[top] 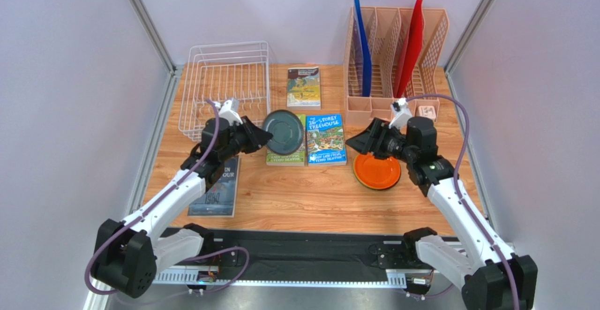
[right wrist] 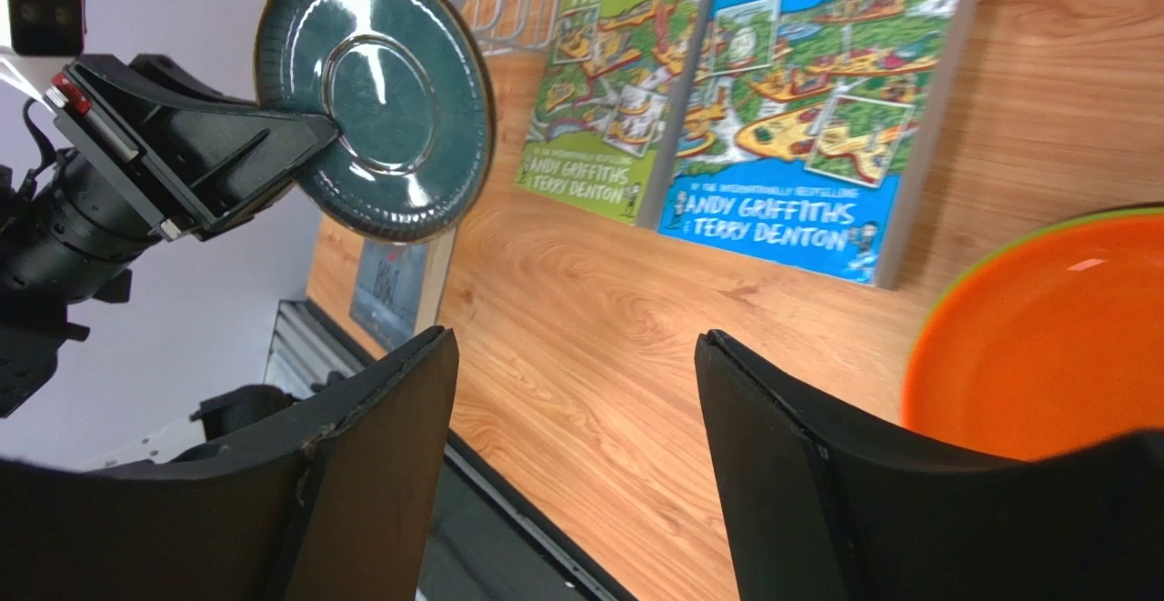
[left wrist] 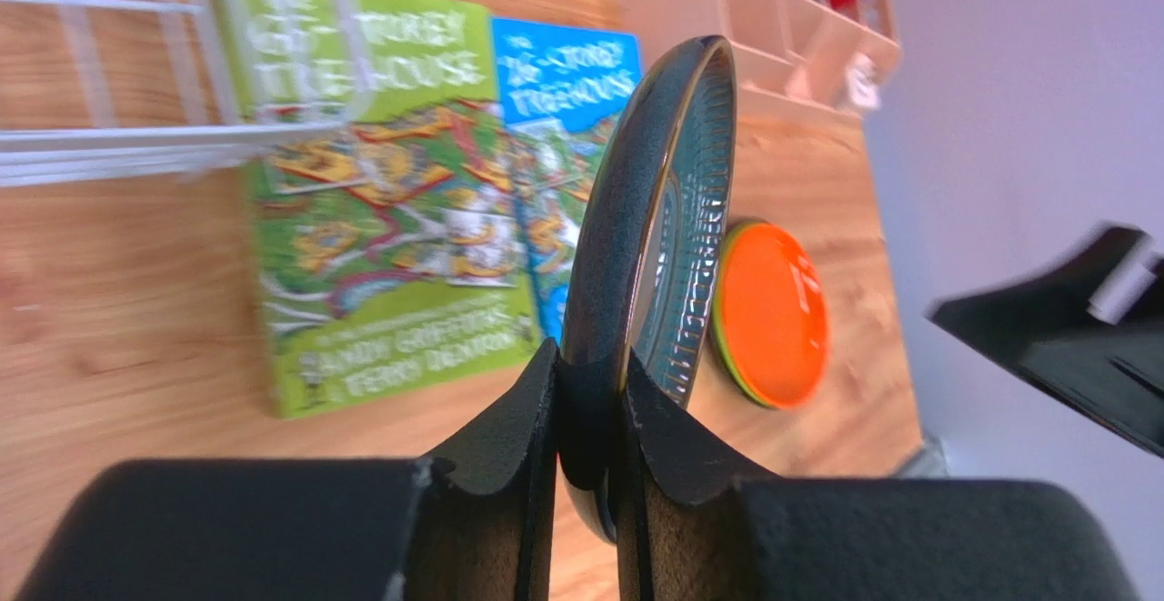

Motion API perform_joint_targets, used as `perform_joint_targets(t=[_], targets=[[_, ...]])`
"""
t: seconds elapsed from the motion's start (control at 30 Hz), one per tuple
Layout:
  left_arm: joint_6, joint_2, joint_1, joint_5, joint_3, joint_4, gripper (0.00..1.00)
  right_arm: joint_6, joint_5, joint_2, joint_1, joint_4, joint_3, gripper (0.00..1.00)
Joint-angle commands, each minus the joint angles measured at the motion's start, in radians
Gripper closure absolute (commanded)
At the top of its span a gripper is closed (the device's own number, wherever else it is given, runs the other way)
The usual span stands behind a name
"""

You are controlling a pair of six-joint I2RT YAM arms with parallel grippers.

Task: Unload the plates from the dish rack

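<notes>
- Top view: you look down from above and behind both arm bases, whole surface (top: 296, 197) in frame.
- Left wrist: close behind the left pincer (left wrist: 590, 424), facing rightward across the surface to the orange plate (left wrist: 772, 315).
- Right wrist: low, close behind the right pincer (right wrist: 574, 356), facing leftward.
- All three share the dark grey plate (top: 284, 132) and blue treehouse book (top: 326, 140).

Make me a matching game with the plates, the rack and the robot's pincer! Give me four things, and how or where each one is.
1. dark grey plate
2. orange plate
3. dish rack
4. right pincer

A. open, holding nothing
B. white wires, back left
C. gripped by its rim in the left pincer
D. lying flat

Pairs: 1-C, 2-D, 3-B, 4-A
</notes>
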Motion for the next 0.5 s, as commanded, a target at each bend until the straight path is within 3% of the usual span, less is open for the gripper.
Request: perform_joint_targets(t=[0.0,0.47], targets=[[-0.092,0.002,-0.093,0.051,0.031,0.211,1.00,0.069,0.007,0.066,0.087,0.161,0.001,0.30],[-0.127,0.073,-0.218,0.086,0.024,0.320,1.00,0.062,-0.045,0.299,0.183,0.372,0.032,0.33]])
